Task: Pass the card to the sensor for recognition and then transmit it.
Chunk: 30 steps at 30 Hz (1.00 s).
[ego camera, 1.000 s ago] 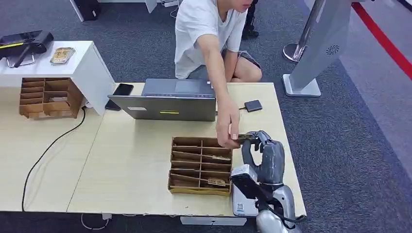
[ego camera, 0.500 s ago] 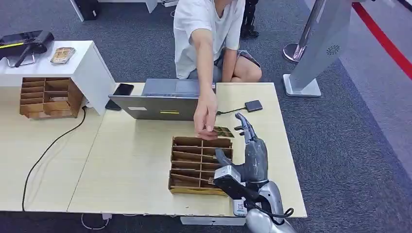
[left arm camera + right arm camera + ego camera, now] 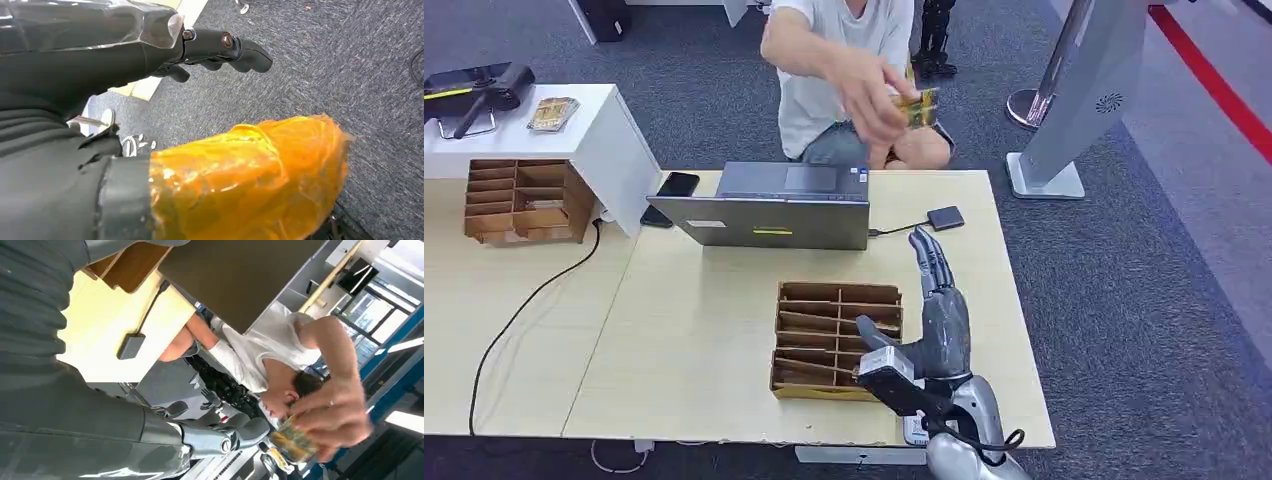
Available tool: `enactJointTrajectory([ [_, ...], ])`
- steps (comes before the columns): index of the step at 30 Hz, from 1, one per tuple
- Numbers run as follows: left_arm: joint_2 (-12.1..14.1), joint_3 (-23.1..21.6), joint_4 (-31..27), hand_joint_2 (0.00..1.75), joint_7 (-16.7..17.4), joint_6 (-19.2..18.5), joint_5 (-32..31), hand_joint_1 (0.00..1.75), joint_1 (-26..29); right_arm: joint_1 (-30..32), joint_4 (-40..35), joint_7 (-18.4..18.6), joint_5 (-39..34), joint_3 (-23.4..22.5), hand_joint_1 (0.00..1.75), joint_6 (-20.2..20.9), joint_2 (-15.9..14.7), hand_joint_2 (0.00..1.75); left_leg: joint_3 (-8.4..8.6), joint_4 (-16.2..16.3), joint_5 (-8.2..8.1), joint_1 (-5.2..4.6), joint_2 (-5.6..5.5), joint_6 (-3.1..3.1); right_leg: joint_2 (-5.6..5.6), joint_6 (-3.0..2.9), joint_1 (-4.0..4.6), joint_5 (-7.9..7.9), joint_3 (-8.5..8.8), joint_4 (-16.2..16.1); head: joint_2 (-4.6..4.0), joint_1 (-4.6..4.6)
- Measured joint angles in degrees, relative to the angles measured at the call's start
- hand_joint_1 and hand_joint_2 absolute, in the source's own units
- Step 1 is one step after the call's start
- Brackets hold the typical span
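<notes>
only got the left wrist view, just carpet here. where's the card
Observer: A person's hand holds the card raised above the laptop, clear of the table.
Operator: so is the right hand empty
Observer: Yes, the right hand holds nothing, its fingers stretched out over the table beside the cardboard organiser.
Operator: anything like a reader near it
Observer: A small dark box lies on the table just beyond the fingertips, cabled to the laptop.
</notes>
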Motion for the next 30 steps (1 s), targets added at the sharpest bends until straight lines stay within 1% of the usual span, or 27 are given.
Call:
enactJointTrajectory([
  [9, 0.0, 0.0, 0.0, 0.0, 0.0, 0.0, 0.0, 0.0, 0.0, 0.0, 0.0, 0.0, 0.0, 0.0, 0.0, -0.2, 0.0, 1.75, 0.0, 0.0, 0.0, 0.0, 0.0, 0.0, 0.0, 0.0, 0.0, 0.0, 0.0, 0.0, 0.0, -0.02],
  [20, 0.0, 0.0, 0.0, 0.0, 0.0, 0.2, 0.5, 0.0, 0.0, 0.7, -1.4, -1.2, 0.1, 1.2, 0.0, -0.8, 0.0, 1.75, 0.01, 0.0, 0.0, 0.0, 0.0, 0.0, 0.0, 0.0, 0.0, 0.0, -0.01, 0.0, 0.0, -0.02],
  [30, 0.0, 0.0, 0.0, 0.0, -0.1, 0.2, 0.8, 0.0, 0.0, 1.6, -1.7, -0.8, 3.2, 2.7, 0.0, -0.5, -0.6, 1.75, 0.01, 0.0, 0.0, 0.0, 0.0, 0.0, 0.0, 0.0, 0.0, 0.0, -0.01, 0.0, 0.0, -0.02],
])
